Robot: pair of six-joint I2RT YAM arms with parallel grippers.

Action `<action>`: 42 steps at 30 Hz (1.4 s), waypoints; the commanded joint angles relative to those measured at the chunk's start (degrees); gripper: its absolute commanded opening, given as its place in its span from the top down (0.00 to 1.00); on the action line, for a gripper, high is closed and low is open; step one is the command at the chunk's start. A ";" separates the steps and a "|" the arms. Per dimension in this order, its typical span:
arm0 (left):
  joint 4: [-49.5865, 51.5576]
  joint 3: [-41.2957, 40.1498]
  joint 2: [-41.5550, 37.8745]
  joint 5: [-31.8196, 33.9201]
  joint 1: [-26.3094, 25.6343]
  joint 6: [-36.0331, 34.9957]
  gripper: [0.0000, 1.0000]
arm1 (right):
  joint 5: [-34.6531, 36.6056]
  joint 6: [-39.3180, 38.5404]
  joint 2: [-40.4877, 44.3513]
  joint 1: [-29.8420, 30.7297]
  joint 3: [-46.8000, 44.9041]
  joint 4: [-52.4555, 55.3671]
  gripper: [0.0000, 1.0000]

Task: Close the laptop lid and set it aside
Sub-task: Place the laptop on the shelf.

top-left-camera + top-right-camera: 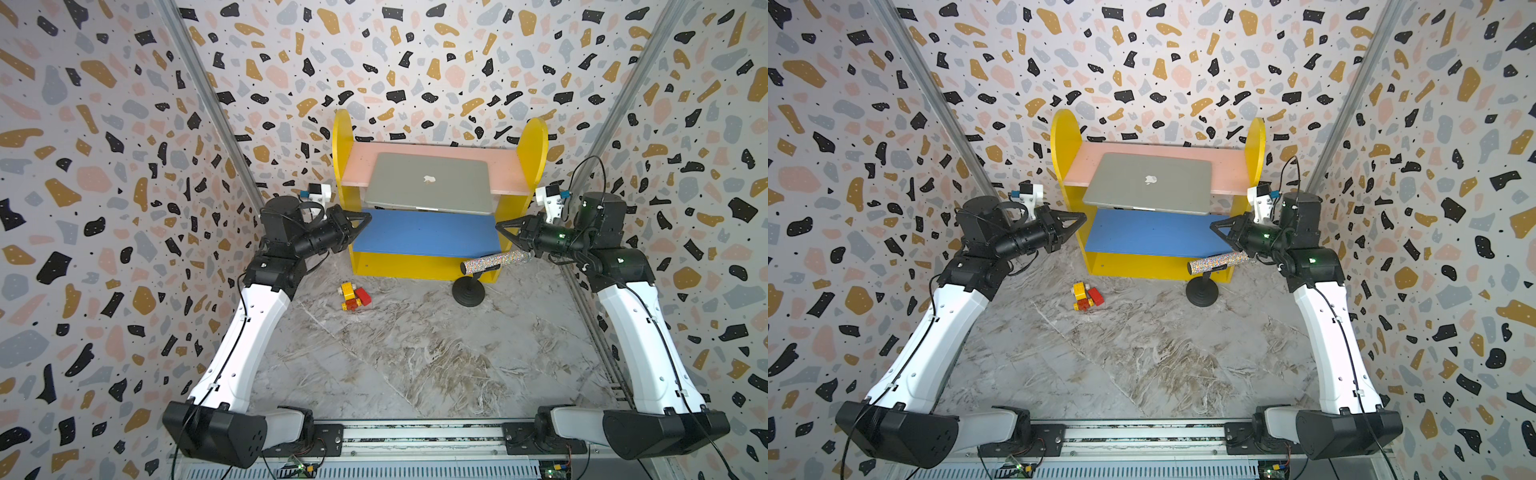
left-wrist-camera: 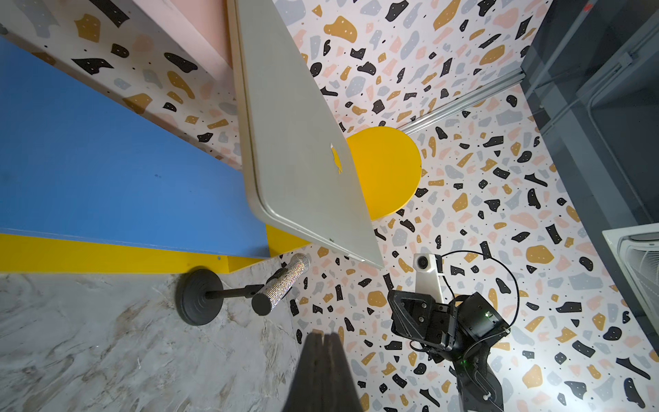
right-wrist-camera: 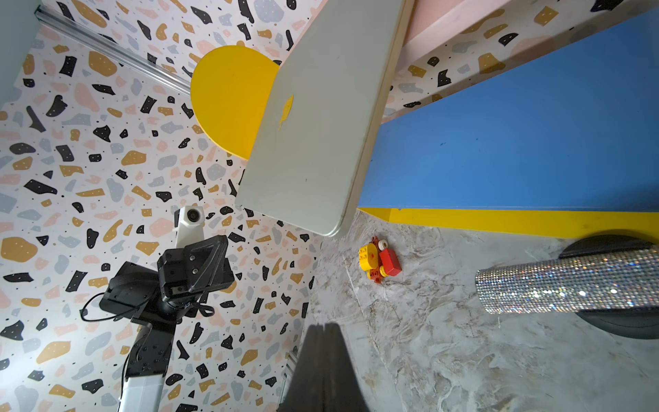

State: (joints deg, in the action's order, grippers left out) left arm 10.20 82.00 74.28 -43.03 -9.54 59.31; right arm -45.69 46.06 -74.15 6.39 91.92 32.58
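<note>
Laptop (image 1: pixel 430 183) lay closed on pink top shelf (image 1: pixel 360 166), front edge overhanging blue shelf (image 1: pixel 424 237). Left gripper (image 1: pixel 368 217) hung beside shelf unit, jaws together, empty. Right gripper (image 1: pixel 498 227) opposite, jaws together, empty, near glittery cylinder (image 1: pixel 494 262)

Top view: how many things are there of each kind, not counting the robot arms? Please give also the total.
Laptop: 1
Yellow shelf unit: 1
Red and yellow brick toy: 1
Glittery cylinder on a black stand: 1
Total: 4
</note>
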 commanded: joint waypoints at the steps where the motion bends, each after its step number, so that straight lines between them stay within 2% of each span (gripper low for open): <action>1: -4.46 -0.07 -0.28 -3.03 0.30 -1.23 1.00 | -2.32 -1.26 0.35 0.66 2.47 -1.64 1.00; 9: -4.70 2.58 2.08 -4.99 0.28 -1.65 1.00 | -3.27 -0.55 -2.08 1.10 4.46 -2.26 1.00; 42: -5.19 9.24 9.87 -6.15 0.31 -1.90 1.00 | -2.30 -0.25 -10.73 2.58 10.62 -3.66 1.00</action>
State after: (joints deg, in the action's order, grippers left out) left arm 8.03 88.62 83.64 -47.81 -9.52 58.48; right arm -48.21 46.24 -84.99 8.80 100.09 30.06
